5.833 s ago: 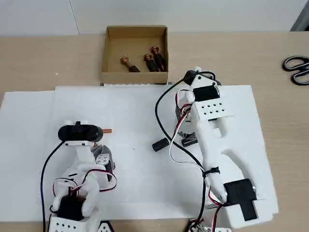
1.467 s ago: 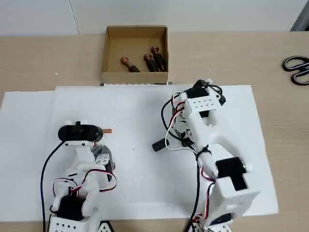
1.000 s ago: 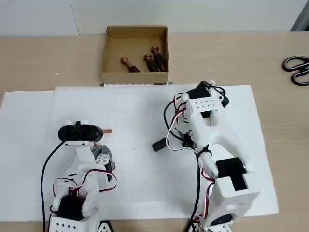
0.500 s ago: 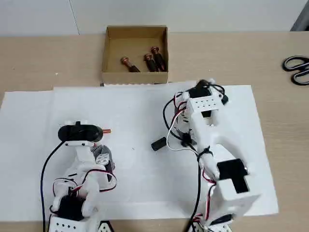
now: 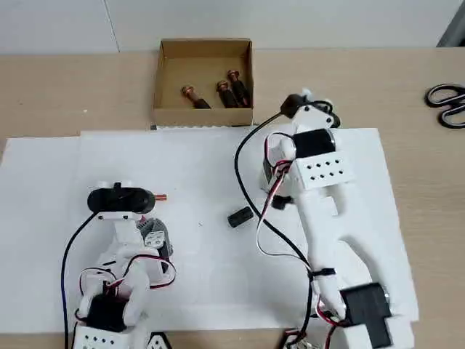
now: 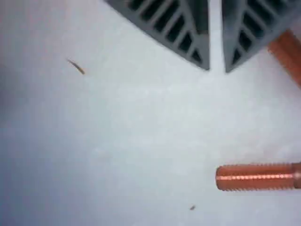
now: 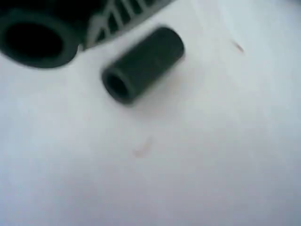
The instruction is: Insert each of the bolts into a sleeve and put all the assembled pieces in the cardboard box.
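Note:
A loose black sleeve (image 5: 240, 217) (image 7: 141, 63) lies on its side on the white paper (image 5: 196, 167), mid table. My right gripper (image 5: 282, 198) hangs just to its right, under the arm, and is shut on a second black sleeve (image 7: 35, 42) that I see end-on, raised off the paper. My left gripper (image 6: 215, 68) stands low at the near left with its fingers almost together and nothing between them. A copper bolt (image 6: 257, 176) (image 5: 160, 196) lies on the paper beside it. Another copper piece (image 6: 288, 52) shows against one finger. The cardboard box (image 5: 203, 115) at the back holds three assembled pieces (image 5: 218, 93).
Scissors (image 5: 447, 102) lie on the bare wood at the far right. The right arm (image 5: 327, 189) stretches from the near edge up to just right of the box. Paper between the arms is open apart from the loose sleeve.
The right arm has stretched forward towards the box and risen, so its wrist now sits farther back. The loose sleeve has barely moved. The left arm and the bolt have stayed put.

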You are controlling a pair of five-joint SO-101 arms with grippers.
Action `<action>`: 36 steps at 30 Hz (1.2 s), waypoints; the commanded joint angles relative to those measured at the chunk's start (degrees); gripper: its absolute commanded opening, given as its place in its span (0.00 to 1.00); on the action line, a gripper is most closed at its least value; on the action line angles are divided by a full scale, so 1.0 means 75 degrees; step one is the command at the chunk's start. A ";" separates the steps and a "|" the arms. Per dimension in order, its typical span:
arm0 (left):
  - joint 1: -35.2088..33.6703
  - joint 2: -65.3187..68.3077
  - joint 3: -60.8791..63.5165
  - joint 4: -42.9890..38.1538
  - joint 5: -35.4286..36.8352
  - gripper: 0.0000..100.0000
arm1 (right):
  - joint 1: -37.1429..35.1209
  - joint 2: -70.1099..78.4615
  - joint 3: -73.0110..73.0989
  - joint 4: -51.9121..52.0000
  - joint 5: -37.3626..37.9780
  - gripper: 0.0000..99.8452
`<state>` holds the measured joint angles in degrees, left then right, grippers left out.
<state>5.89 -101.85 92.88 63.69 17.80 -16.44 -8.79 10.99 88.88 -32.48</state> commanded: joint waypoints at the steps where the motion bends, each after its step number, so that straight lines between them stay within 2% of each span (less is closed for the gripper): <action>1: -0.0316 -0.0070 -0.0053 -0.0188 0.0117 0.01 | -0.0041 -0.0346 -0.0316 0.0697 0.0211 0.00; 4: -0.0926 -0.0059 -0.0240 0.0152 0.0973 0.01 | -0.0018 -0.0381 -0.0316 0.1061 0.0211 0.00; 6: -0.1137 -0.0035 -0.0627 0.0563 0.1114 0.01 | 0.0064 -0.0381 -0.0316 0.1096 0.0211 0.00; 11: -0.1196 -0.0012 -0.1401 0.0680 0.1067 0.01 | 0.0393 -0.0381 -0.0316 0.1096 0.0223 0.00; 17: -0.1160 0.0316 -0.2526 0.0352 0.0422 0.01 | 0.1026 -0.0381 -0.0316 0.1143 0.0574 0.00; 24: -0.1196 0.3024 -0.4718 0.0668 0.0305 0.01 | 0.1858 -0.0381 -0.0316 0.1096 0.1067 0.00; 28: -0.1207 0.4970 -0.6289 0.0692 0.0305 0.01 | 0.1999 -0.0381 -0.0316 0.1096 0.1067 0.00; 36: -0.1207 0.8064 -0.8996 0.2028 0.0551 0.01 | 0.1999 -0.0381 -0.0305 0.1166 0.1055 0.00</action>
<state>-2.73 -47.25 32.75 75.38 20.44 -1.67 -8.79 10.99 96.79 -25.10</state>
